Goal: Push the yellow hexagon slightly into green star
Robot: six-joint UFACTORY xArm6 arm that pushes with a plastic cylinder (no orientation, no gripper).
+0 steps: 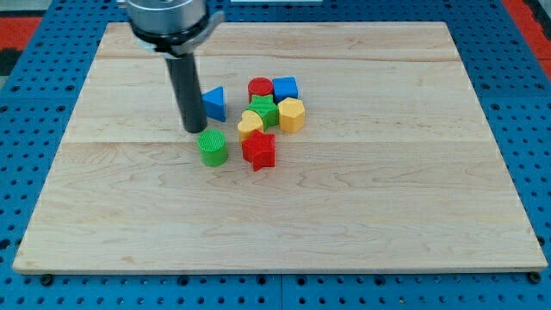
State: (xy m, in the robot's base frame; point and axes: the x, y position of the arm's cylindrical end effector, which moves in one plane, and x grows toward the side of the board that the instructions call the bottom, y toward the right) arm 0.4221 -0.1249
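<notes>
Yellow hexagon (292,114) touches green star (264,111) — my tip (195,130) well left.

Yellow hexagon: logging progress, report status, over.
My tip at the cluster's left, just behind and left of the green cylinder. Yellow hexagon already touching green star. Blue triangle between tip and star.

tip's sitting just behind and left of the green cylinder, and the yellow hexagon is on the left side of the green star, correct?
Not quite. The camera view shows the yellow hexagon on the right side of the green star, touching or nearly touching it, not on the left. The other yellow block is the one at the star's lower left. The rest holds: my tip is just behind and left of the green cylinder.
</notes>
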